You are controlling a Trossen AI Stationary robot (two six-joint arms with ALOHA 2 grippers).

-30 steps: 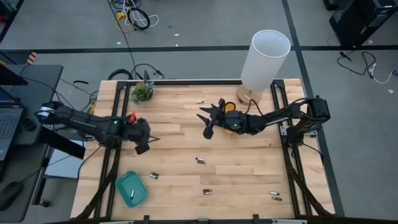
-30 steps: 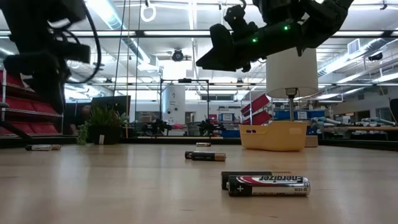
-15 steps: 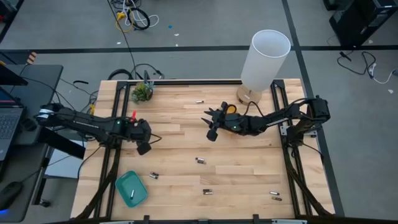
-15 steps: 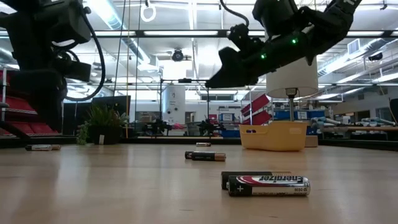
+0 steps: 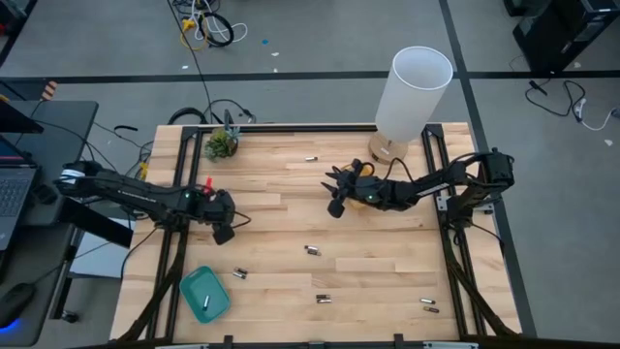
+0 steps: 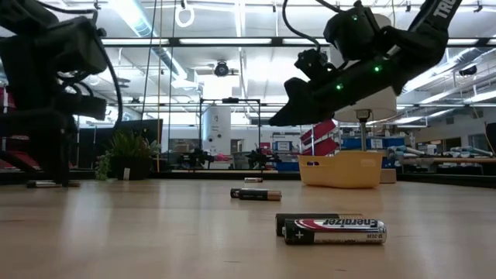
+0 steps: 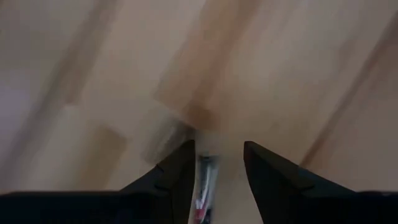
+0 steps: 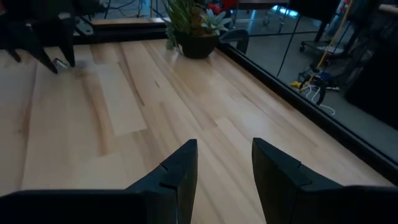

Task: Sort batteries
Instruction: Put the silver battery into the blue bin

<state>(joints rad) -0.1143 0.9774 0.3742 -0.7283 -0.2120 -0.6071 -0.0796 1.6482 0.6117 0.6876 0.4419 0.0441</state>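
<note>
The left hand (image 7: 216, 163) hangs low over the counter (image 5: 387, 242), fingers parted and empty, straddling a battery (image 7: 204, 180) whose long axis seems, through blur, to run along the gap.

Both arms are slim, dark and jointed, each on a black base at its own side of the bench. The left arm (image 5: 136, 194) carries a small red part near its wrist, and the right arm (image 6: 372, 54) shows small green lights and white lettering on one link. The fingers (image 8: 171, 180) are flat, matte black, angular blades.
</note>
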